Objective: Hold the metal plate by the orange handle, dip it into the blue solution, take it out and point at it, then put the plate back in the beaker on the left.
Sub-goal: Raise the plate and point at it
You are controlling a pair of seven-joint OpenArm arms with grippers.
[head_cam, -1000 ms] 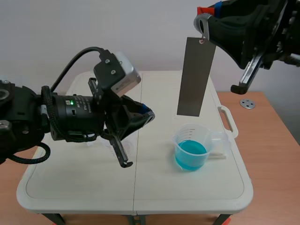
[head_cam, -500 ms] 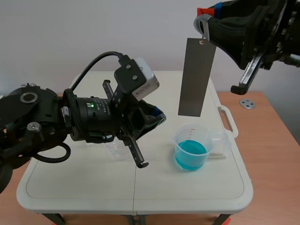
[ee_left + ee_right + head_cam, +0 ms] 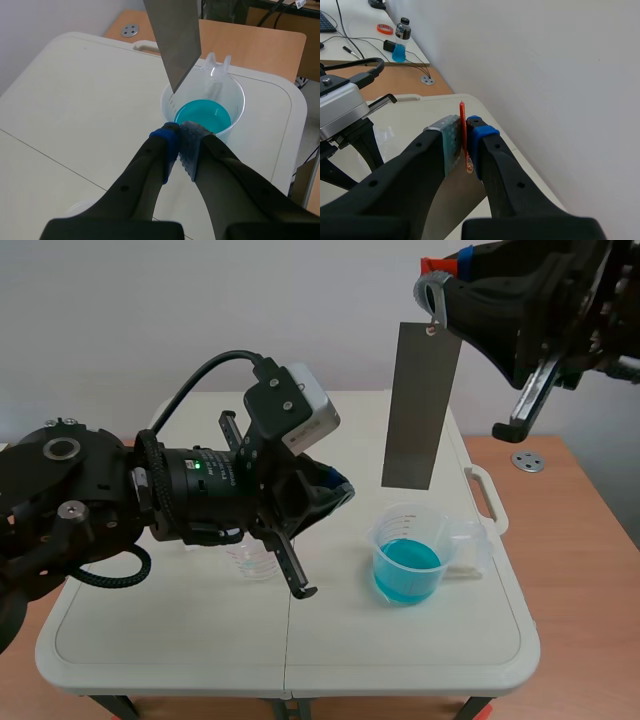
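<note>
High above right half of worktop (image 3: pixel 330 660): metal plate (image 3: pixel 420 405) hangs upright, long axis near-vertical, lower edge over but clear of beaker of blue solution (image 3: pixel 408 558). Orange handle (image 3: pixel 462 117) at plate's top clamped between pads of right pincer (image 3: pixel 465 144); handle mostly hidden in scene view. Left pincer (image 3: pixel 179 146) closed on nothing, pads touching, tips aimed near plate's lower corner. Left beaker (image 3: pixel 252 562) largely hidden behind left arm. Graduation marks on beakers too small to read.
</note>
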